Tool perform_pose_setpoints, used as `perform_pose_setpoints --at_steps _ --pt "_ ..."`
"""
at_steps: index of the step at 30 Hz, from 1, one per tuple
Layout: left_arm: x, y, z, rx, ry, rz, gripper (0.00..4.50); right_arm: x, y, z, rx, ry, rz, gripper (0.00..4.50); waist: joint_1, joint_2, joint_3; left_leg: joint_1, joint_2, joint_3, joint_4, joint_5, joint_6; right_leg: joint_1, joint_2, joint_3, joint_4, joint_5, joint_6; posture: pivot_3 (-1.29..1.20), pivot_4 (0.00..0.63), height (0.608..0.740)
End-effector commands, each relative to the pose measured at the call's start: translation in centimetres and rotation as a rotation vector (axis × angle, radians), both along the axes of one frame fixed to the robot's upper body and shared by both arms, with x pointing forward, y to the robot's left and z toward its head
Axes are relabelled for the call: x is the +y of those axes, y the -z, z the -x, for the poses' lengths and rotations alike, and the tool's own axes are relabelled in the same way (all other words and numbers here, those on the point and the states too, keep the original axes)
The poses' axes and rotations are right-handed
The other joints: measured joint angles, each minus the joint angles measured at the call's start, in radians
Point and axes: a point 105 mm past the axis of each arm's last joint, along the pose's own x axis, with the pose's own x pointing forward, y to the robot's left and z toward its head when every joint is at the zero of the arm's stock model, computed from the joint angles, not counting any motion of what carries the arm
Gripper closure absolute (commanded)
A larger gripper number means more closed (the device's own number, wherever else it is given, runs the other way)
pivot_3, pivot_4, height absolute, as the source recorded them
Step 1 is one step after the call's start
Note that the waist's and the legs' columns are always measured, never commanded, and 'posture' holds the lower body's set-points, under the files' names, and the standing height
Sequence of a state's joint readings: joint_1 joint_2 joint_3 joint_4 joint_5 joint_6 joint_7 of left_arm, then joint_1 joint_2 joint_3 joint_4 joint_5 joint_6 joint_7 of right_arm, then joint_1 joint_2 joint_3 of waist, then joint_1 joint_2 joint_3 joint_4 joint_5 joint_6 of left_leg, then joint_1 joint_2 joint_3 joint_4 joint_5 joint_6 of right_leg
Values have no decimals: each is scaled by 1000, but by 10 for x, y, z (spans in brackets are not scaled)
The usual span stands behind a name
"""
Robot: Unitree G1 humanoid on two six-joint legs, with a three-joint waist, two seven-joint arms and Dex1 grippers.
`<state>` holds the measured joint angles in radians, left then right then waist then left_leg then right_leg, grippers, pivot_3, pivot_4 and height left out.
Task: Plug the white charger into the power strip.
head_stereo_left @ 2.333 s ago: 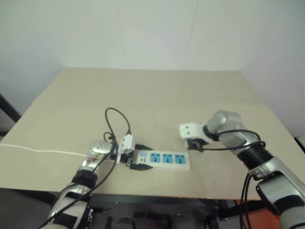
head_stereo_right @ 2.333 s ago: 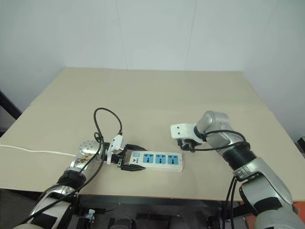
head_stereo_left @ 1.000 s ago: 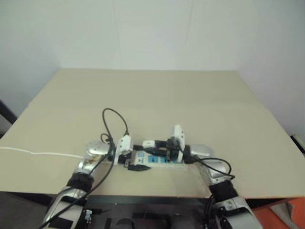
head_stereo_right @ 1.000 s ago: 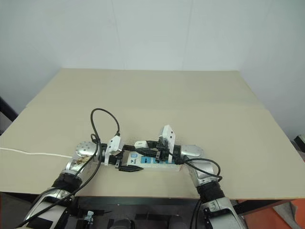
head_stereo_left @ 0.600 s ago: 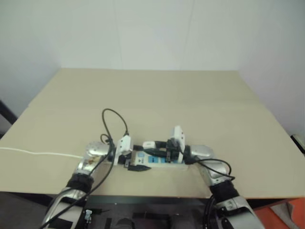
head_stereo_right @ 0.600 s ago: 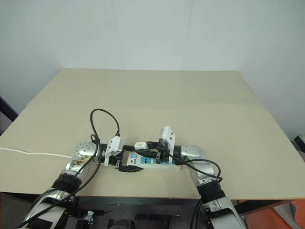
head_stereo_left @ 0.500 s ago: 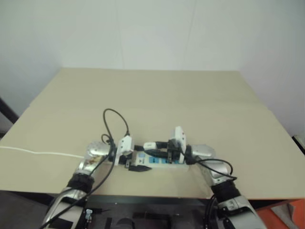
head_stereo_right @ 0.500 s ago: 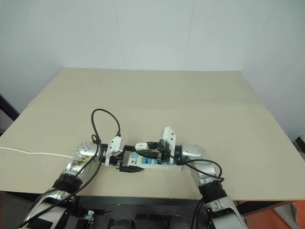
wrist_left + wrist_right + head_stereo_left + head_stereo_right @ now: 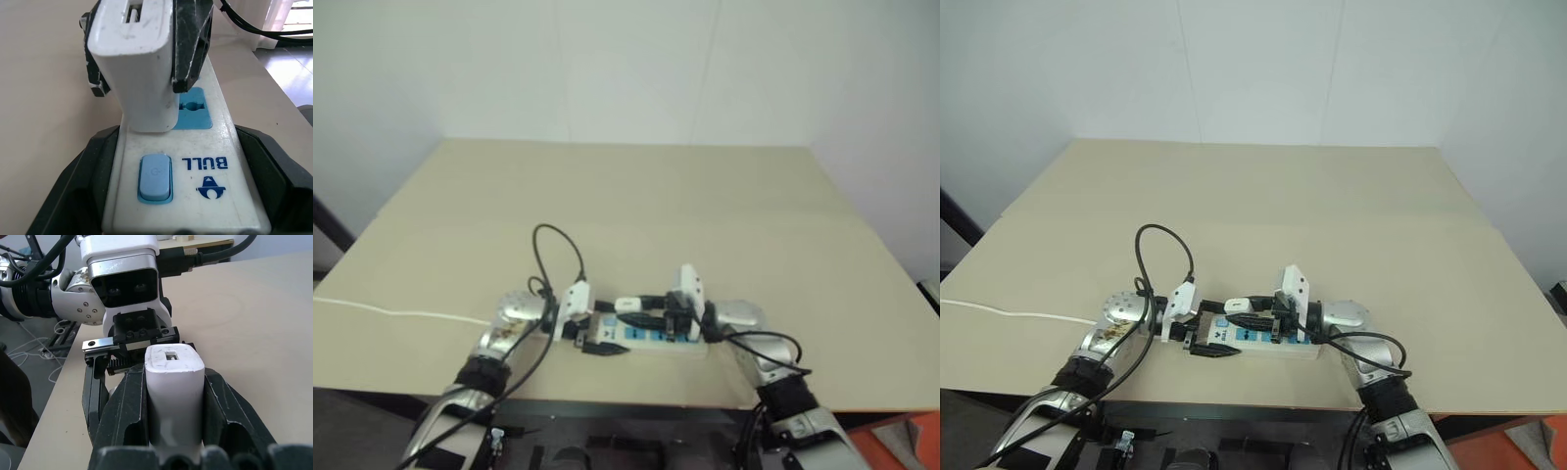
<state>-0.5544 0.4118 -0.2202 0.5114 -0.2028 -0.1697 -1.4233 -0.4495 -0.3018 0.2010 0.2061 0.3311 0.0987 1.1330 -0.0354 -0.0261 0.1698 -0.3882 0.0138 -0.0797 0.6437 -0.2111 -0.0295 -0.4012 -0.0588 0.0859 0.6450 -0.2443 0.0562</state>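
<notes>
While both arms meet at the near edge of the tabletop point(image 9: 1351, 206), the left gripper point(image 9: 1212, 339) has its black fingers point(image 9: 73, 196) clamped on the switch end of the power strip point(image 9: 195, 181), which lies flat along that edge with its blue switch point(image 9: 155, 177) just beside the first blue socket point(image 9: 194, 104). The right gripper point(image 9: 1246, 311) reaches in from the opposite side, fingers point(image 9: 122, 411) closed on the white charger point(image 9: 174, 387), one pressed to each of its flanks. Seen from the left wrist, the charger is held upright at the strip's top face, over the strip just beyond the switch; whether its base touches the white housing and whether its prongs are seated cannot be told. A thin white cord point(image 9: 1009, 313) trails off the tabletop to the robot's left. Beyond, the tan tabletop stretches to a plain white wall point(image 9: 1253, 69).
</notes>
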Motion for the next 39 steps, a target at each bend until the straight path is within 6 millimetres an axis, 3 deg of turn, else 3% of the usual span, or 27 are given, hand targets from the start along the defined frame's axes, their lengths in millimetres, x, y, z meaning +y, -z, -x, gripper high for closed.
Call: perform_pose_setpoints --at_steps 1,6,12,20,26,39 --pt "19 14 -1 47 -66 -58 1203 -30 25 -4 90 126 53 3397 0 0 0 0 0 0 0 0 0 0 0 0 0 0 0 0 150 740" --pt "20 13 -2 47 -75 -52 1203 -31 38 -7 93 209 -2 3397 -1 0 -1 1 0 0 0 0 0 1 0 0 0 -2 3 0 150 740" --pt "23 13 -3 49 -81 -57 1203 -30 40 -5 91 182 -6 3397 -4 -1 -1 9 1 0 0 0 0 10 1 0 -4 -3 4 0 150 740" --pt "28 12 -3 47 -93 -56 1203 -47 61 5 188 74 132 3397 -2 -1 -2 10 1 0 -1 0 0 12 0 0 -4 -3 4 0 150 740" --pt "30 12 -2 48 -102 -58 1203 -56 66 -3 214 91 189 3397 -2 0 -2 10 1 0 -1 -2 1 12 0 0 -4 -4 4 0 150 740" --pt "33 12 -2 50 -119 -63 1203 -71 77 6 257 67 296 3397 -1 0 -6 11 1 0 -1 -2 1 13 0 -1 -4 -5 5 0 150 740"
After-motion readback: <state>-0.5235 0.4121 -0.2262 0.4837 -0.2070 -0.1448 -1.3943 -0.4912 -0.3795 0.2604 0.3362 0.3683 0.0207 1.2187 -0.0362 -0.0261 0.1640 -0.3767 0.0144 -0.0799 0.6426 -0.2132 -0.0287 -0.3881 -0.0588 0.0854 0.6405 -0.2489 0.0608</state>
